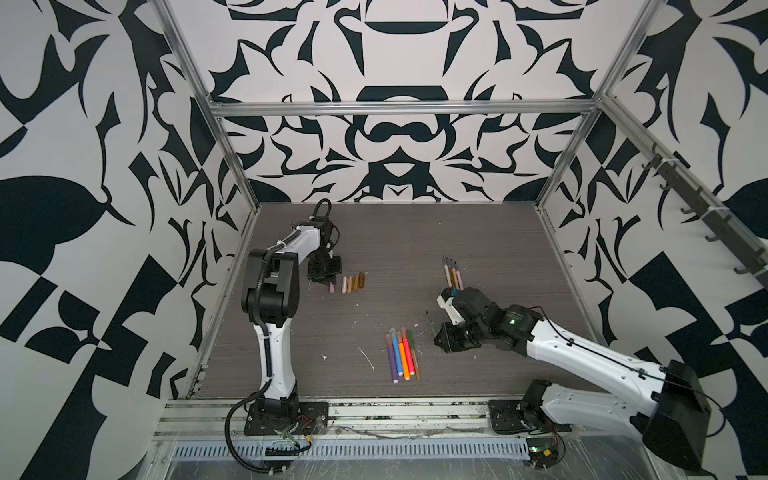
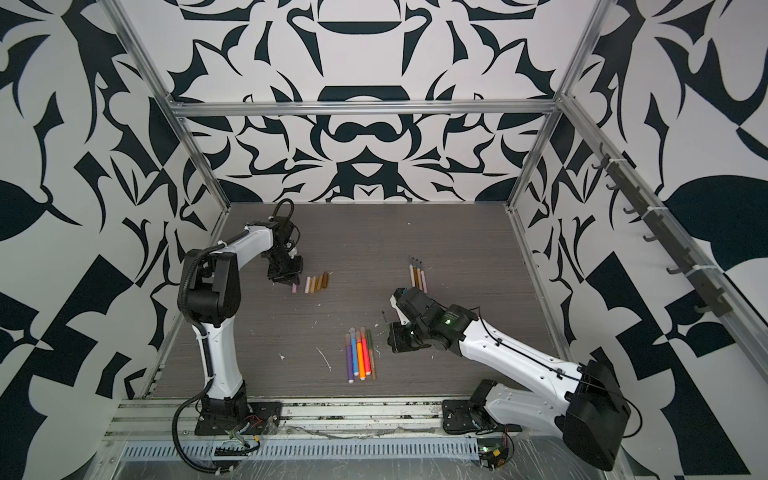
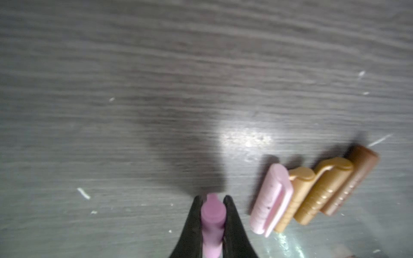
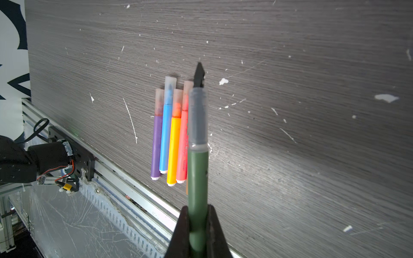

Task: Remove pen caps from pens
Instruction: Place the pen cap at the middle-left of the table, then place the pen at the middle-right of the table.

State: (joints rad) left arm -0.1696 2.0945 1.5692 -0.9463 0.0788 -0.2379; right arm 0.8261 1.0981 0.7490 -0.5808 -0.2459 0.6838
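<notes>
Clamping pink cap [image 3: 212,214] (perhaps grounded) beside cap row [image 3: 312,189], left jaws; right jaws grip olive pen [image 4: 197,178].

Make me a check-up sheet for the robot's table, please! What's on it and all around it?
Surface: dark wood-grain tabletop, scuffed.
Job's things: four loose caps in a row; four bright markers, capped; three thin pens, uncapped.
Clutter: white flecks scattered about.
Grippers: left gripper shut on a purplish-pink cap; right gripper shut on an uncapped olive pen.
Cables: black cable loops by the left arm's base; thin cable along the right arm.
Surroundings: black-and-white patterned walls, metal frame, hook rail.
</notes>
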